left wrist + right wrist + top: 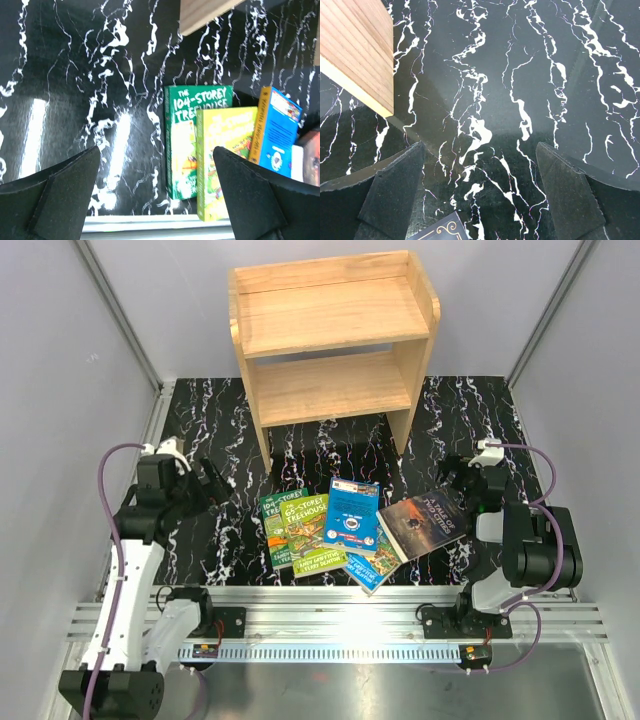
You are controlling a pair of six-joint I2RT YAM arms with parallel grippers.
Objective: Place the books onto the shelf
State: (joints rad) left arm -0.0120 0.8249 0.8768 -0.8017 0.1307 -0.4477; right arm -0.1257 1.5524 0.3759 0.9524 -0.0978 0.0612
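Several books lie overlapping near the table's front edge: two green Treehouse covers (275,530) (312,535), a blue one with a white circle (352,515) on a blue-green one (372,570), and a dark one (425,522) at the right. The light-wood shelf (330,340) stands behind them, both tiers bare. My left gripper (205,480) (156,152) hangs open left of the books, with the green covers (192,140) ahead to its right. My right gripper (450,475) (480,146) is open over bare mat behind the dark book, whose corner (442,231) shows below it.
The black marble-pattern mat (220,440) covers the table between grey side walls. A shelf side panel's foot (360,55) stands left of my right gripper. Another wooden foot (205,12) shows at the top of the left wrist view. A metal rail (340,620) runs along the front.
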